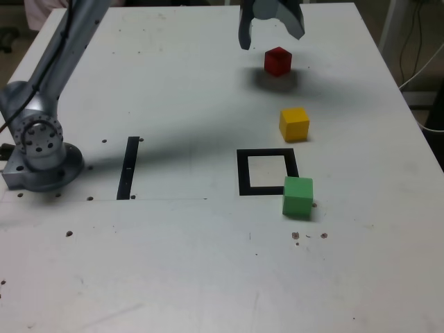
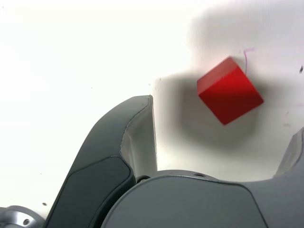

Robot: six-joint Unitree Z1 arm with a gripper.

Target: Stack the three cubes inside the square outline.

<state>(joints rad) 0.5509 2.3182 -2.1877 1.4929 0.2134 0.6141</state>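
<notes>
Gripper (image 1: 271,41) standing wide and empty, we are facing the red cube (image 1: 277,62).
Going left to right in the exterior view, we are seeing the square outline (image 1: 243,173) lying bare inside, then the gripper hanging above the worktop (image 1: 187,257), then the red cube showing just below its fingertips and slightly right of their middle; the yellow cube (image 1: 294,125) and green cube (image 1: 297,196) are sitting nearer the outline. In the wrist view, the red cube is lying beyond the opening, its sides slanting to the jaws, so we are probably needing a wrist turn before lowering.
</notes>
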